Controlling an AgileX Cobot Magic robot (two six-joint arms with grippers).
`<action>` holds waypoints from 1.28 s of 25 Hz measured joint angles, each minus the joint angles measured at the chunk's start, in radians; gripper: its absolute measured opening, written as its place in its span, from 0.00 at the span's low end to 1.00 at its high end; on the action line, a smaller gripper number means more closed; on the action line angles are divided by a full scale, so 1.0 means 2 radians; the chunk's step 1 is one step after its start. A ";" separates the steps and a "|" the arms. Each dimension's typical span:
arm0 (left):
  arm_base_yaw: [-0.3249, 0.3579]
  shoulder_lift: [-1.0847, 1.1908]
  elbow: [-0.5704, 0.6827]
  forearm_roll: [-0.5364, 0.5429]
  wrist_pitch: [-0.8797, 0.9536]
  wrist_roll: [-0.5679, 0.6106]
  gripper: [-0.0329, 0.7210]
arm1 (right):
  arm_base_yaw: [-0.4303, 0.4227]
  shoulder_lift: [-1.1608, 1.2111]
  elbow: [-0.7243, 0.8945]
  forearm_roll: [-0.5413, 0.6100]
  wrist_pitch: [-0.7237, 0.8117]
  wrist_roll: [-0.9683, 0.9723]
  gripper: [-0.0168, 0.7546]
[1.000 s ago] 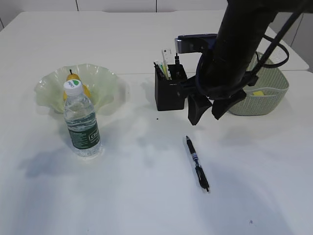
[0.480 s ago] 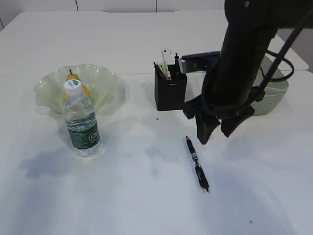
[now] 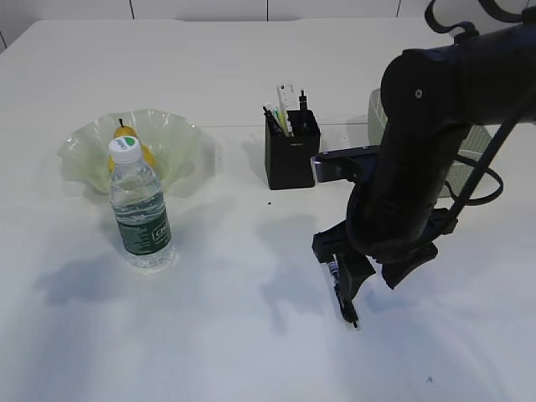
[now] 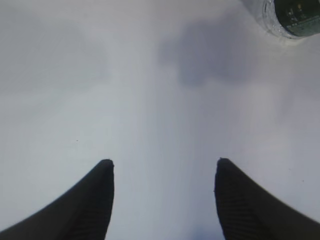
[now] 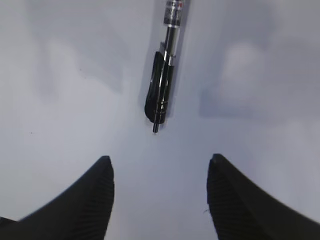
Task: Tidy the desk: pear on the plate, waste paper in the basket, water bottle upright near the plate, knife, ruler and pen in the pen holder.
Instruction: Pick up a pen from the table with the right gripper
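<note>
Pen [image 3: 339, 285] lies flat on the white surface [image 3: 226, 335], apart from the other things, and my right tool [image 3: 374, 280] hangs over its upper half with jaws spread, gripping nothing. My right arm bends down steeply from the upper right, wrist pointing at the surface; in the right wrist view the pen [image 5: 164, 80] lies ahead of the two dark fingertips [image 5: 97, 180], untouched. My left tool [image 4: 162, 172] also stands spread and empty over bare surface, with the base of the water bottle [image 4: 290, 17] at the far corner of its view. That bottle [image 3: 138, 209] stands upright just in front of the plate [image 3: 180, 134], which holds the pear [image 3: 126, 138]. Behind the pen, the pen holder [image 3: 291, 155] carries several upright items I cannot tell apart. My arm hides most of the basket [image 3: 469, 159].
</note>
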 joint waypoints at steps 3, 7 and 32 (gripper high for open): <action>0.000 0.000 0.000 0.000 0.000 0.000 0.64 | 0.000 0.000 0.007 0.000 -0.023 0.010 0.59; 0.000 0.000 0.000 0.000 0.000 0.000 0.64 | 0.000 0.007 0.006 0.000 -0.038 0.018 0.59; 0.000 0.000 0.000 0.000 -0.005 0.000 0.64 | 0.000 0.078 0.006 0.004 -0.081 0.034 0.59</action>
